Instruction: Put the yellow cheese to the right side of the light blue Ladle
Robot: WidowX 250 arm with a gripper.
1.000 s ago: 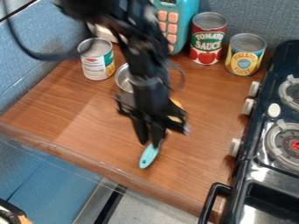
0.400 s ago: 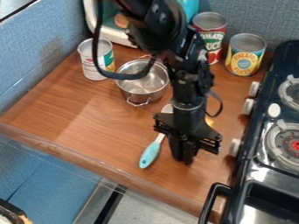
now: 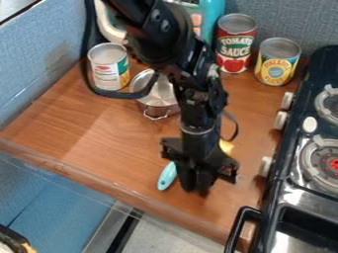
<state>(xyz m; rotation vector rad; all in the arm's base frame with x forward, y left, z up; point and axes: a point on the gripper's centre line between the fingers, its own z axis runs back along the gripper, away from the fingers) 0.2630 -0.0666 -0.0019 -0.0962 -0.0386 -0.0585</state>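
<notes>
**Yellow piece of cheese (image 3: 226, 147) lies behind the black two-finger end effector (image 3: 196, 184), on the stove side**

The important relation is this: from the tip of the end effector, the cheese shows up and to the right in the camera view, that is, toward the back of the brown wooden worktop (image 3: 99, 143) and toward the black stove (image 3: 290, 185). The black body of the end effector covers a part of it, so its long axis I cannot tell. Also I cannot tell if it rests on the wood or is raised from it.

On the opposite side, just left of the end effector in the view, is the light blue, rounded handle of the ladle (image 3: 167, 176). It slants up and to the right, and the black parts hide its upper end. So the cheese already appears at the right of this handle.

Whether the end effector is spread, pressed together or pinching the cheese, I cannot tell. If it carries the cheese, I think the next move is to lower and release it there. If not, it should first go back and toward the stove, with care not to push the ladle.
</notes>
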